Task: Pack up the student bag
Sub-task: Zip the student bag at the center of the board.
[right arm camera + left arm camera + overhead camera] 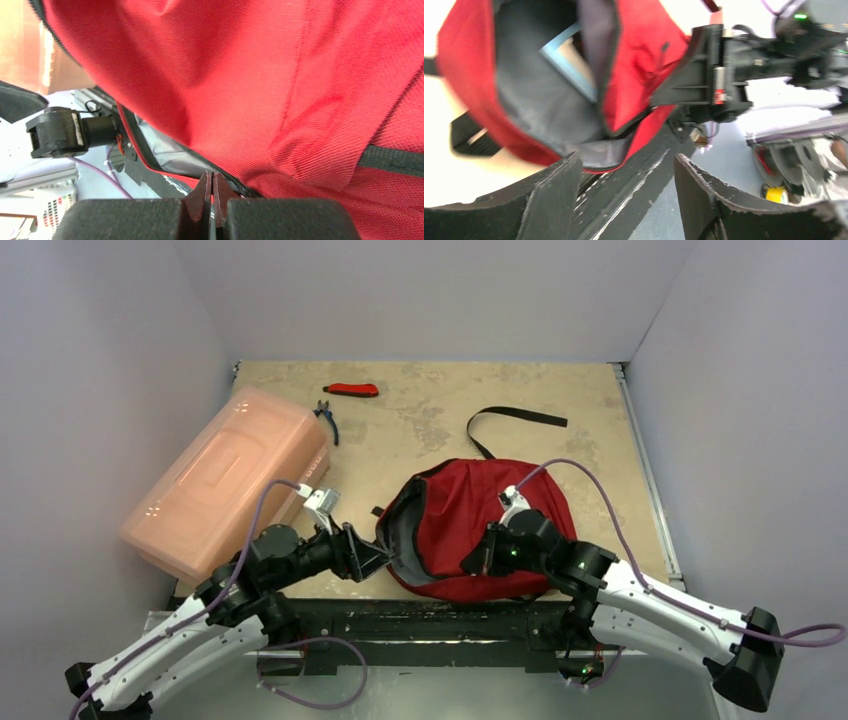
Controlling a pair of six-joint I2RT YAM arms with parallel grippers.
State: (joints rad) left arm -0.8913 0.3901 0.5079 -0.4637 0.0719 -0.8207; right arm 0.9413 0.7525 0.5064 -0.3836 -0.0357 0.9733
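Observation:
The red student bag [470, 510] lies on the table in front of both arms, its main opening facing left and gaping, with grey lining showing. In the left wrist view the bag [639, 50] holds a flat item with a light blue edge [569, 60]. My left gripper [375, 558] is open and empty just outside the opening's near rim, and the left wrist view shows it [626, 167] wide apart. My right gripper [478, 562] is shut on the bag's zipper edge at its near side, pinching the black-trimmed rim [212, 177]. The bag's black strap [515, 418] trails behind it.
A pink translucent plastic box [235, 480] stands at the left, close to my left arm. Blue-handled pliers [327, 420] and a red-handled tool [352, 390] lie at the back. White walls close in three sides. The black base rail [430, 625] runs under the bag's near edge.

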